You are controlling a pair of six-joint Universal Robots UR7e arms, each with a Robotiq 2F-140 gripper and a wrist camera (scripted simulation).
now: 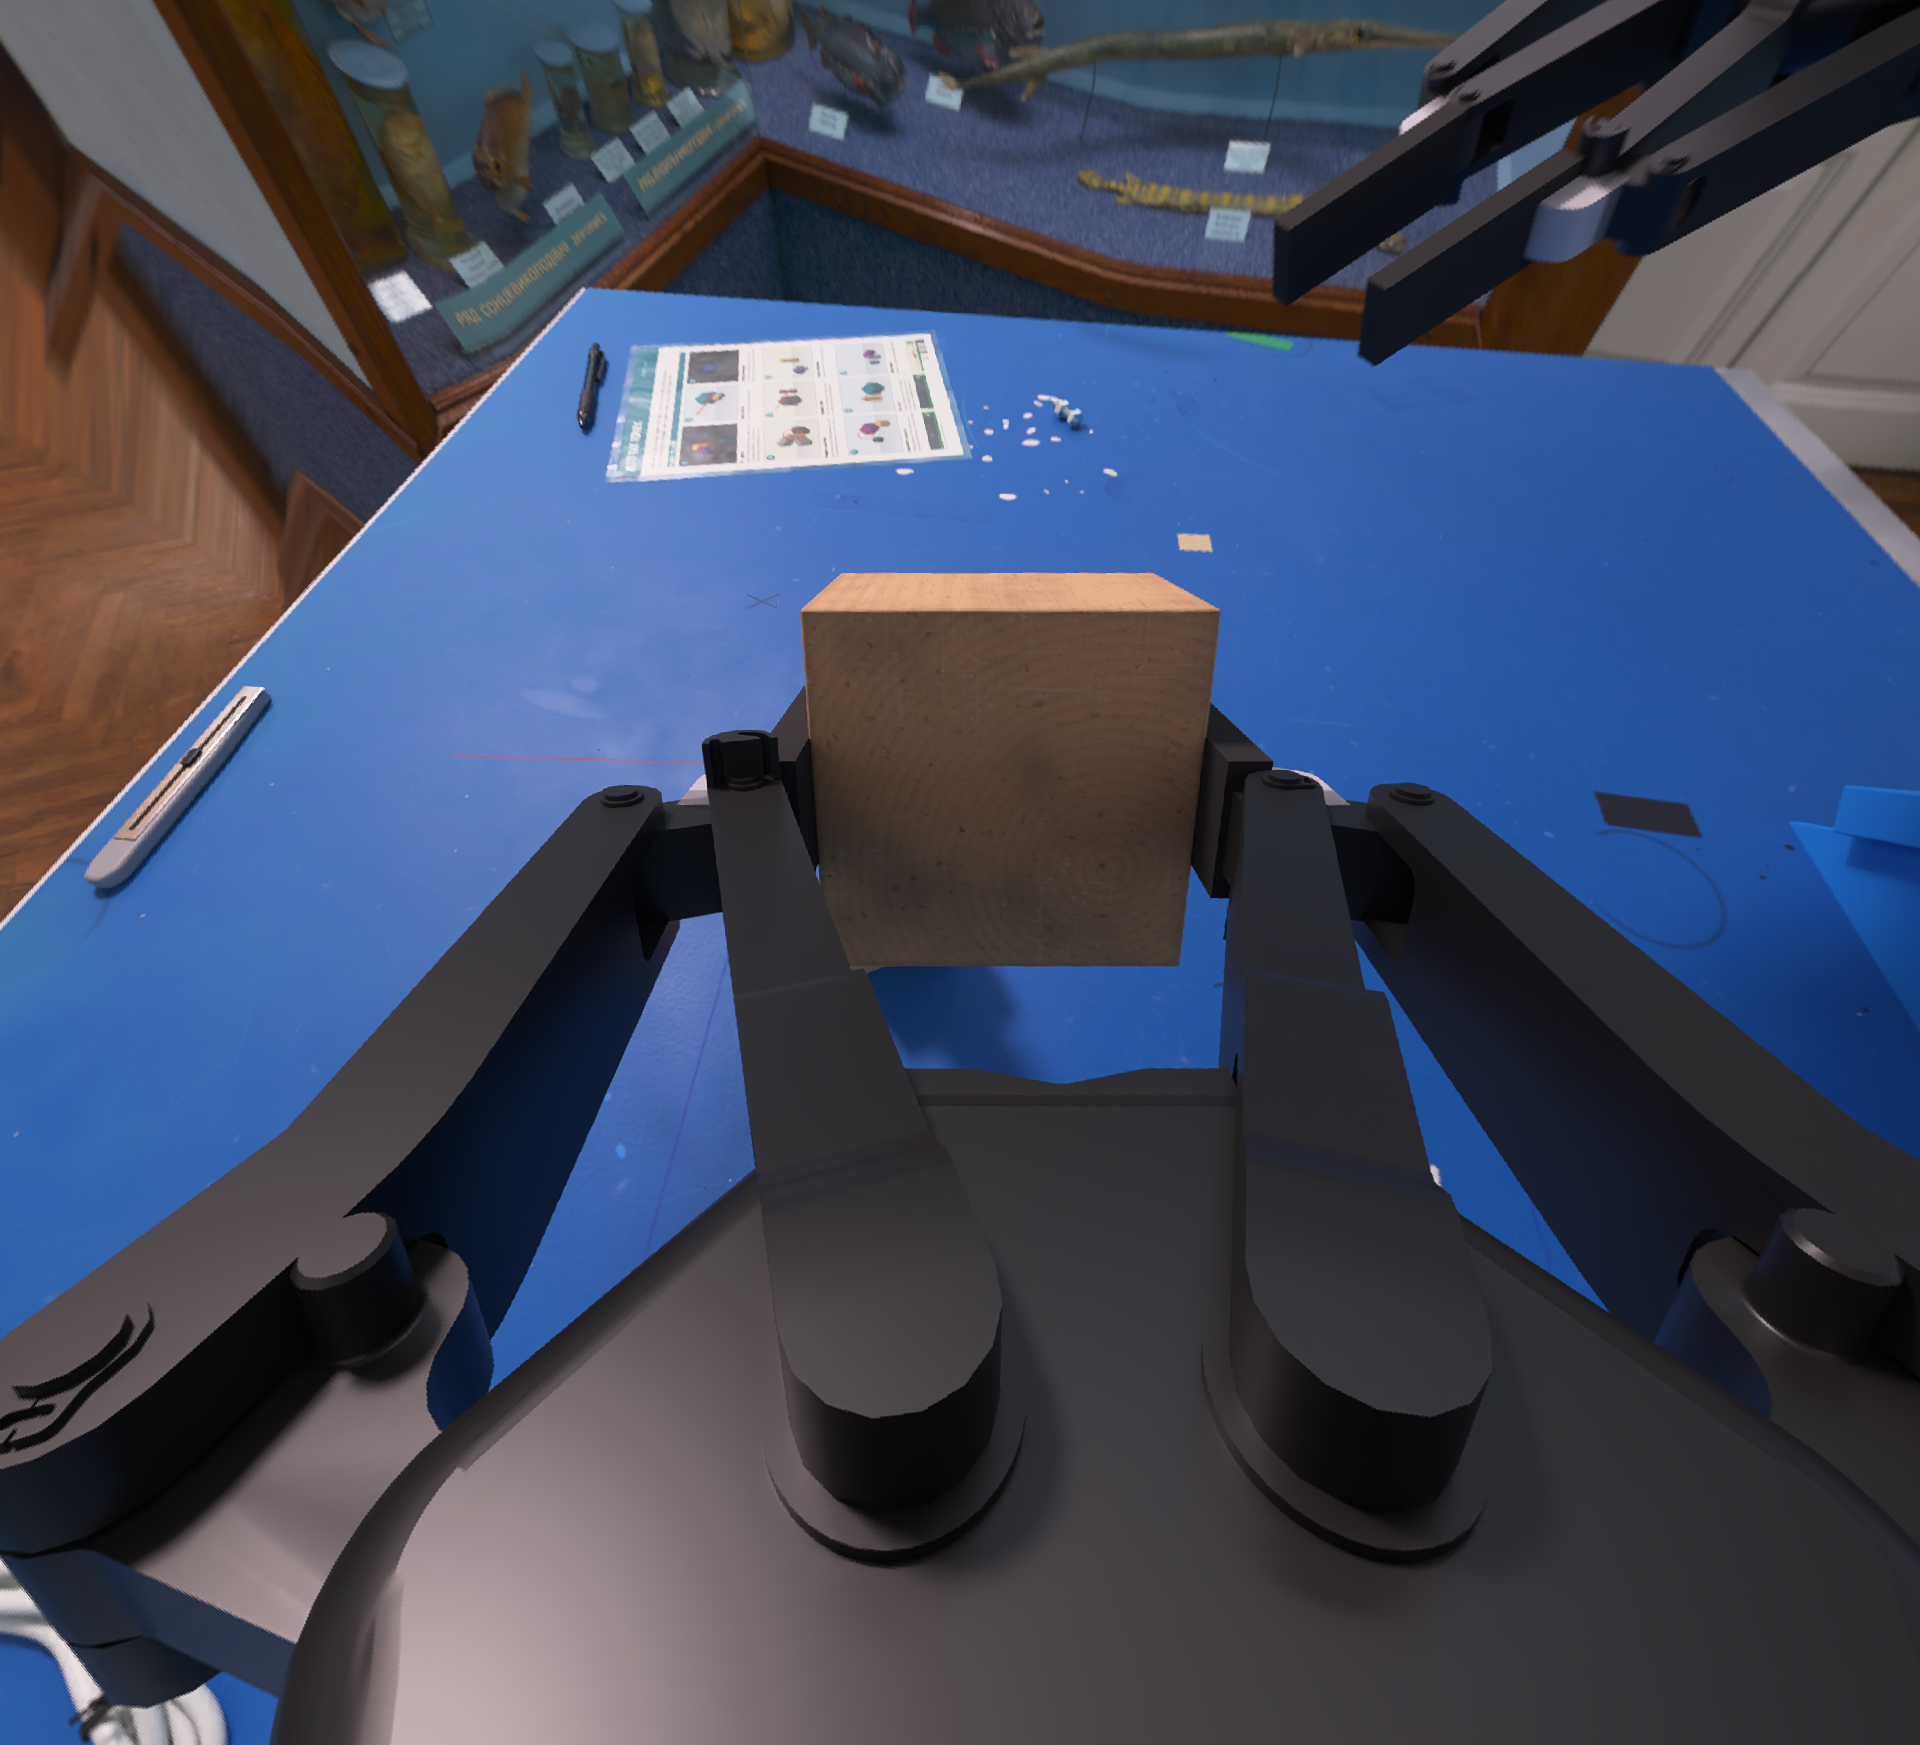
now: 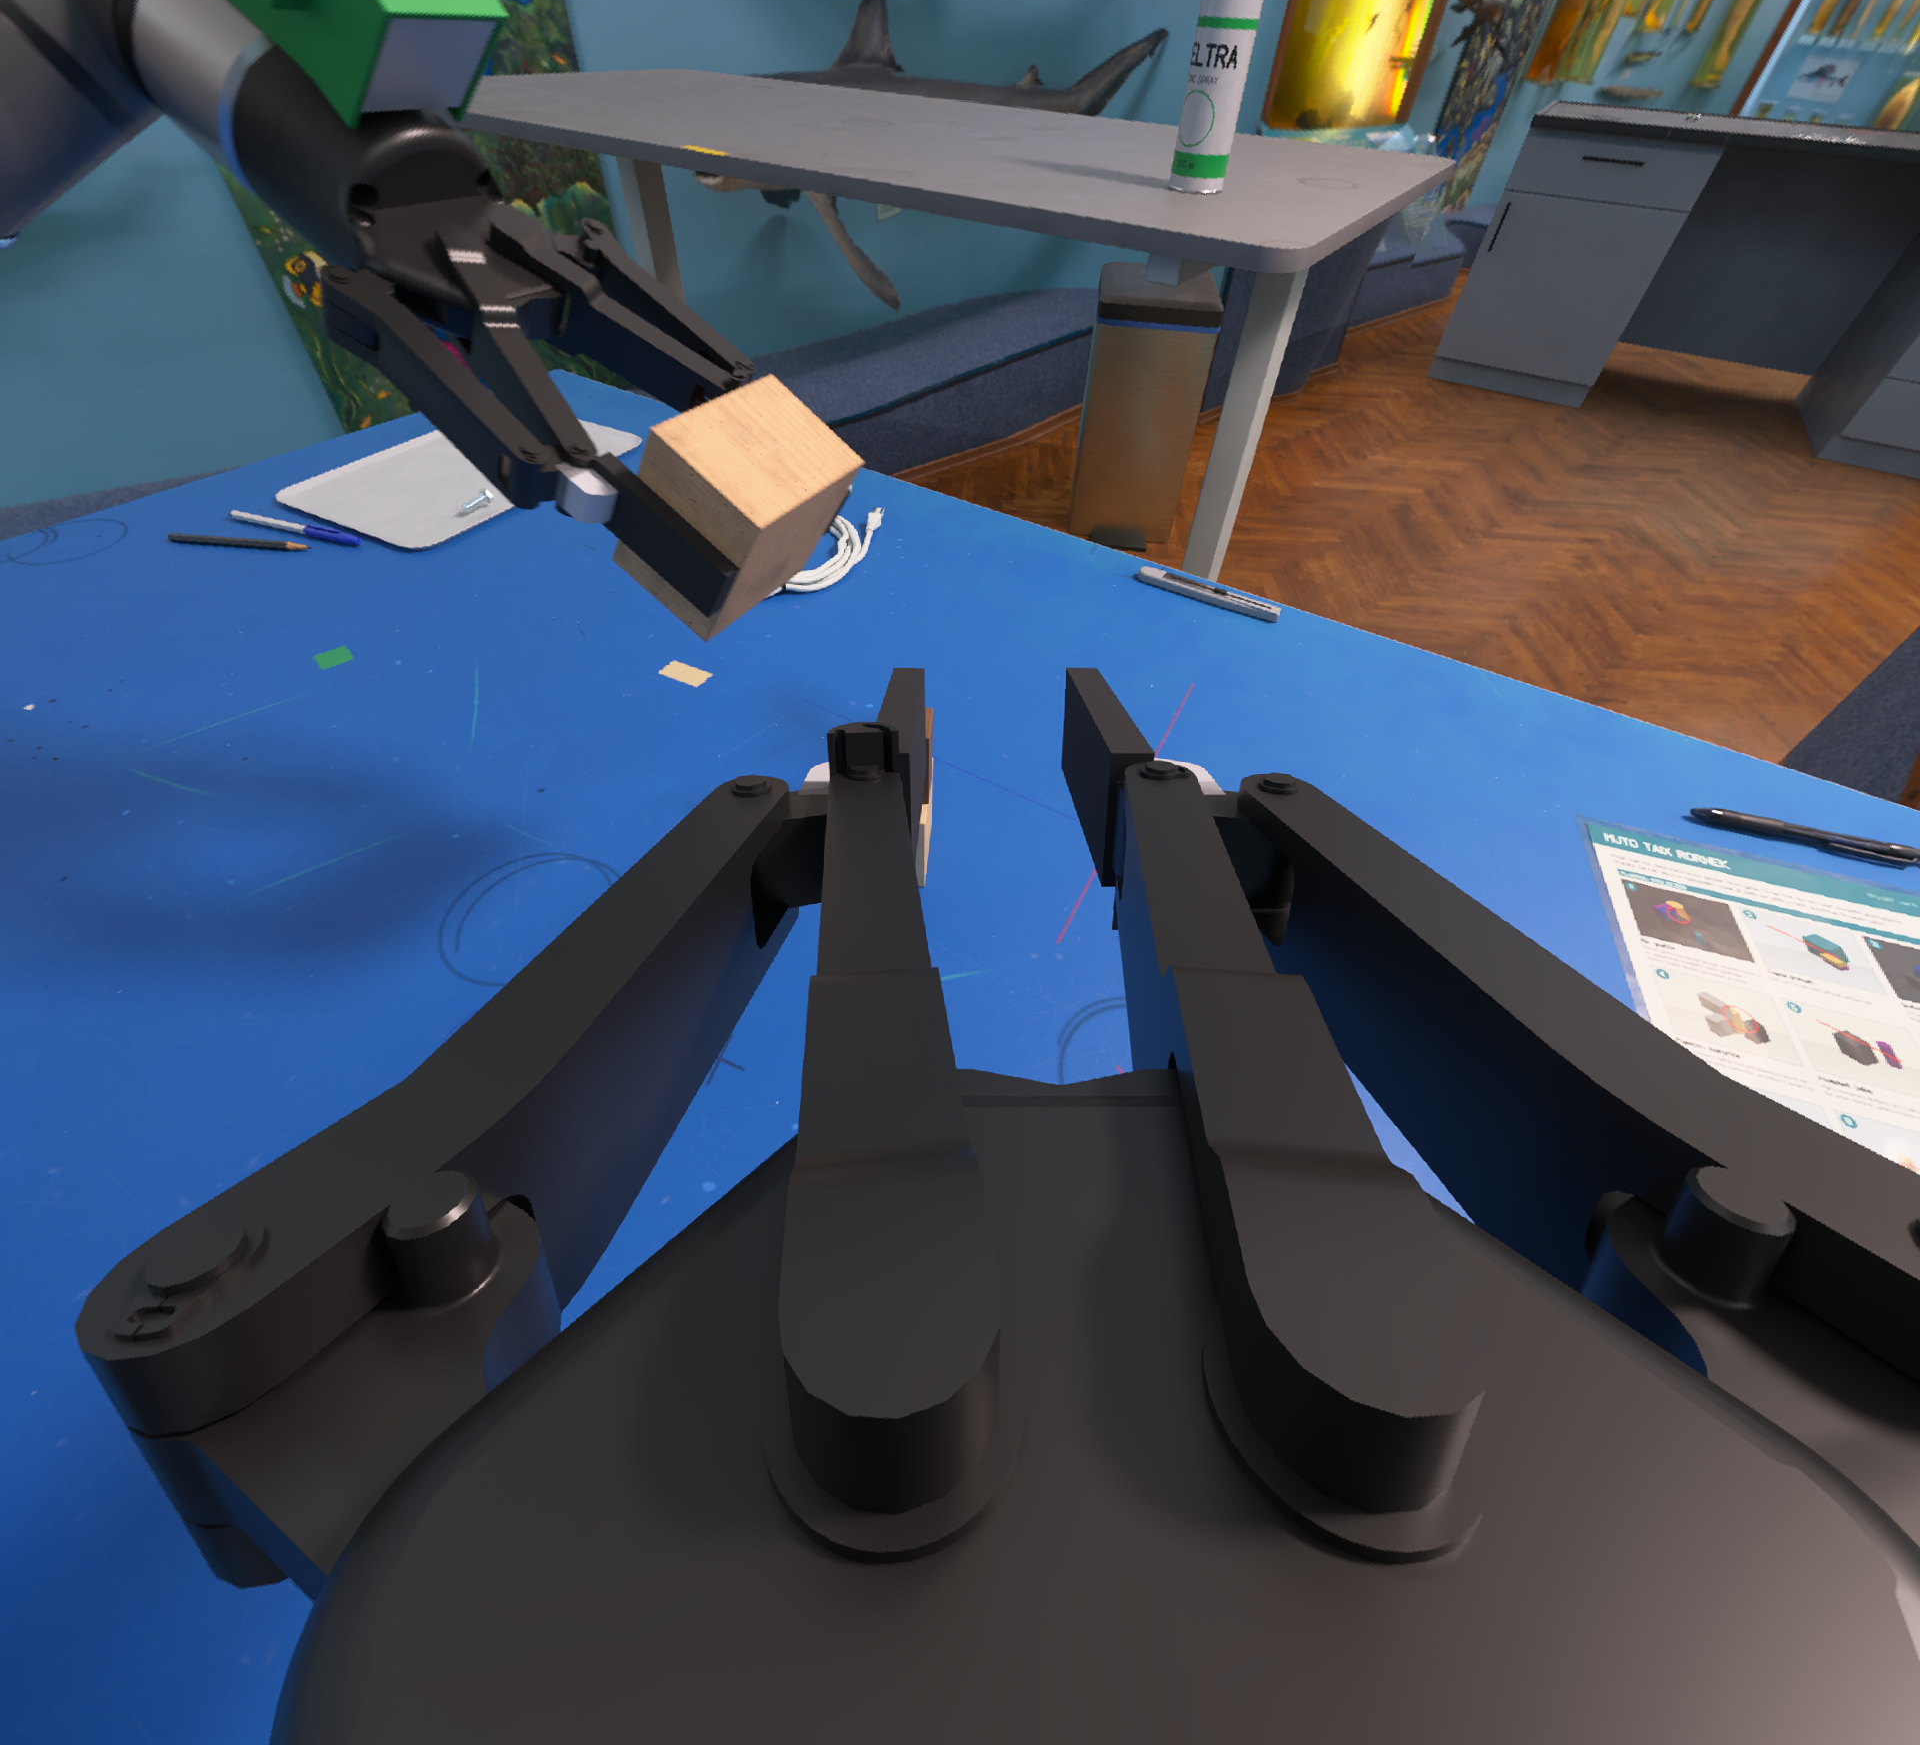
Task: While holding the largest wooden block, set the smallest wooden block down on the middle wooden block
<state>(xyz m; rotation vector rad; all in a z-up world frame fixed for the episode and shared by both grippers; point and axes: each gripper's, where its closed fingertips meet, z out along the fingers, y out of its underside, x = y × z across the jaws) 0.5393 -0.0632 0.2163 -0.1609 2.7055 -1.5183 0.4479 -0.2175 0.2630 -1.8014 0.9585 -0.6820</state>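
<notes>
My left gripper [image 1: 1006,739] is shut on the largest wooden block [image 1: 997,812], a pale cube held clear above the blue table [image 1: 1455,604]. The right wrist view shows the same block [image 2: 758,480] in the left gripper [image 2: 717,500], tilted in the air. My right gripper [image 2: 995,708] is open, and bare table shows between its jaws. A thin strip of pale wood [image 2: 925,802] shows at the inner edge of its left finger. The rest is hidden, so I cannot tell which block it is. The right gripper [image 1: 1335,313] hangs high at the upper right of the left wrist view.
A printed sheet [image 1: 790,402], a black pen [image 1: 590,386], white crumbs [image 1: 1039,438] and a utility knife [image 1: 177,786] lie on the table. A grey tray [image 2: 395,490], pens [image 2: 296,529] and a white cable [image 2: 836,552] lie behind the held block. A grey side table [image 2: 935,137] bears a spray can [image 2: 1216,54].
</notes>
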